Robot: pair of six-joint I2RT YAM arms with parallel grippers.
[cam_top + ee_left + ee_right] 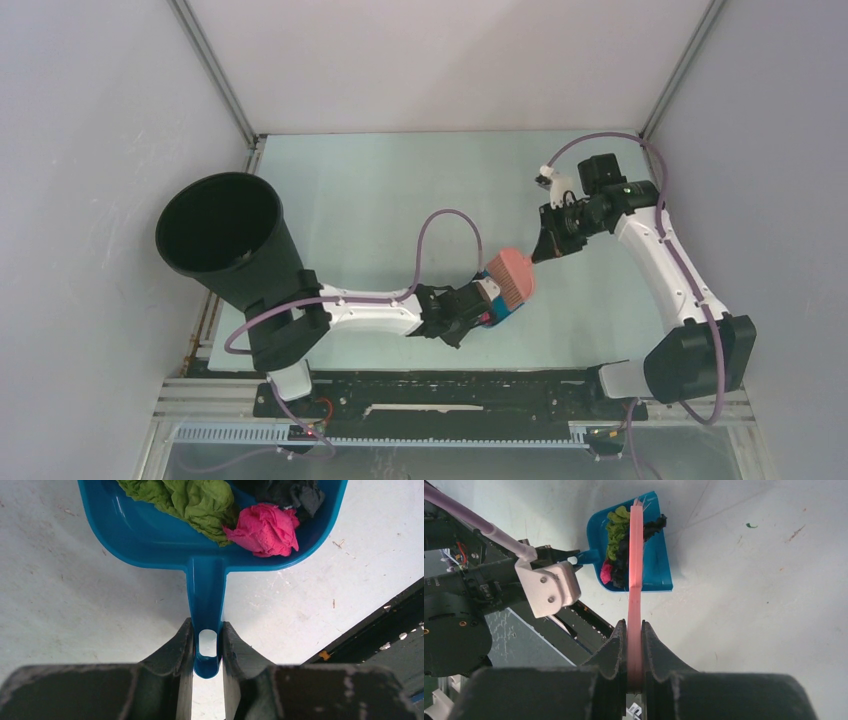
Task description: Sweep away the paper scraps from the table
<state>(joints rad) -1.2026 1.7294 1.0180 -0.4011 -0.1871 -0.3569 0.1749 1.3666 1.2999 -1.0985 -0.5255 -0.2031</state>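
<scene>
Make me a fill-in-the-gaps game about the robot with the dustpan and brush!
The left gripper holds the blue dustpan by its ___. The right gripper holds a ___ brush. The green and magenta paper scraps lie inside the ___. The big bin on the left is ___.
Missing words: handle; pink; dustpan; black.

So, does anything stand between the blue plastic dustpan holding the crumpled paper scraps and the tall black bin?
No visible object does. Between the blue plastic dustpan and the tall black bin lies only pale-green table, crossed by the left arm itself.
</scene>
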